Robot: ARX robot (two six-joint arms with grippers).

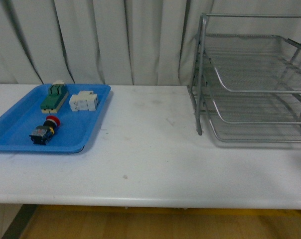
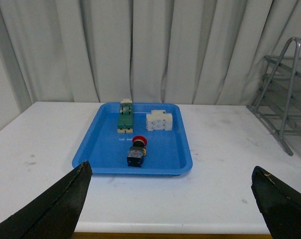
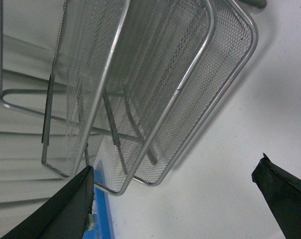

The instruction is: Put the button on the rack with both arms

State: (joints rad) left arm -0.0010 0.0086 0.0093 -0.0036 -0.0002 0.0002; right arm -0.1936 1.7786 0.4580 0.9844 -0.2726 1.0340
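Nothing was done yet: at the front view's lower left the button (image 1: pixel 45 130), a glossy red cap on a blocky black-and-blue body, lay in the smooth blue tray (image 1: pixel 11 144) on the white surface (image 1: pixel 150 164). The left jaws and the right jaws gaped wide, holding nothing. At upper right stood the silver wire-mesh rack (image 1: pixel 255 89), unloaded.

Right edge crops rack (image 1: pixel 260 92); left edge, tray (image 1: pixel 16 124).
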